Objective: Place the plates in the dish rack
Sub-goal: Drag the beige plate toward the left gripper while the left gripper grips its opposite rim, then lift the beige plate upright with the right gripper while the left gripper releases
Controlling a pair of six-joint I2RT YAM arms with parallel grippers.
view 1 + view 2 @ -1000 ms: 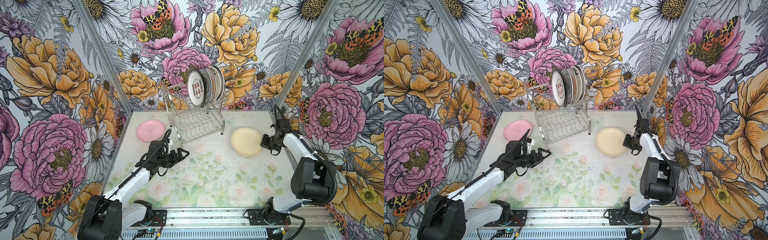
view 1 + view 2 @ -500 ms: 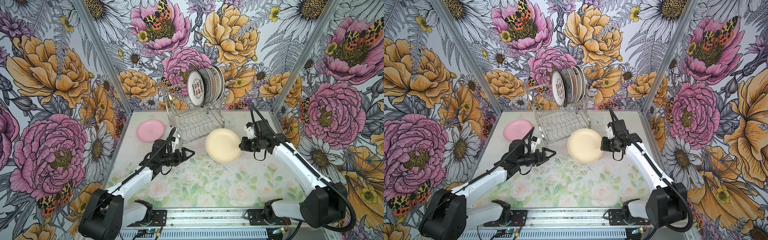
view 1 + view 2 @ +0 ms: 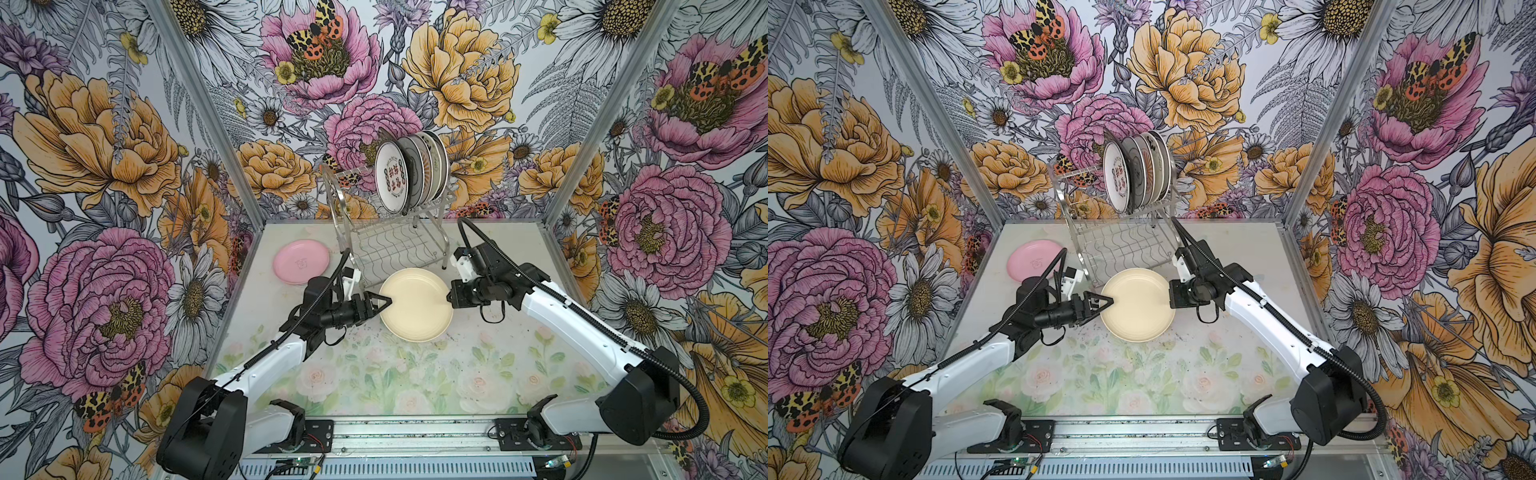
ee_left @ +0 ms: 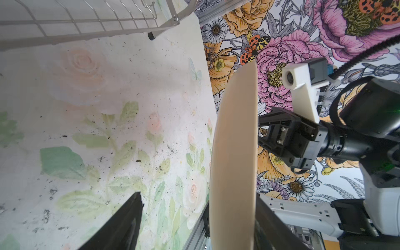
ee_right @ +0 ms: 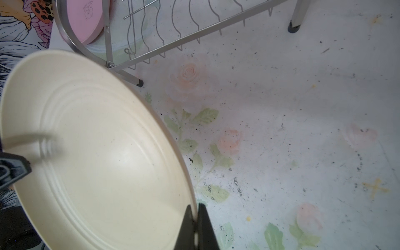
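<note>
Generally, I note the desk (image 3: 415, 374) is a faded rose print, speckled dark, inside floral-papered walls (image 3: 104, 166). Only the right wrist view shows plainly the right pincer (image 5: 197, 218) clamped on the cream plate (image 5: 97, 151) rim; only the left wrist view shows the left pincer (image 4: 199, 199) apart, astride the opposite rim. The left arm (image 3: 270, 361) and right arm (image 3: 582, 320) both reach inward, the plate between them just before the dish rack (image 3: 390, 249).

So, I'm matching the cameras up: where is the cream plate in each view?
In a top view: cream plate, centre, before the dish rack.
In a top view: likewise centre, before the rack.
Left wrist: edge-on, across the middle.
Right wrist: face-on, large, rack beyond it.
Shared landmark: the rack, in all four.
</note>
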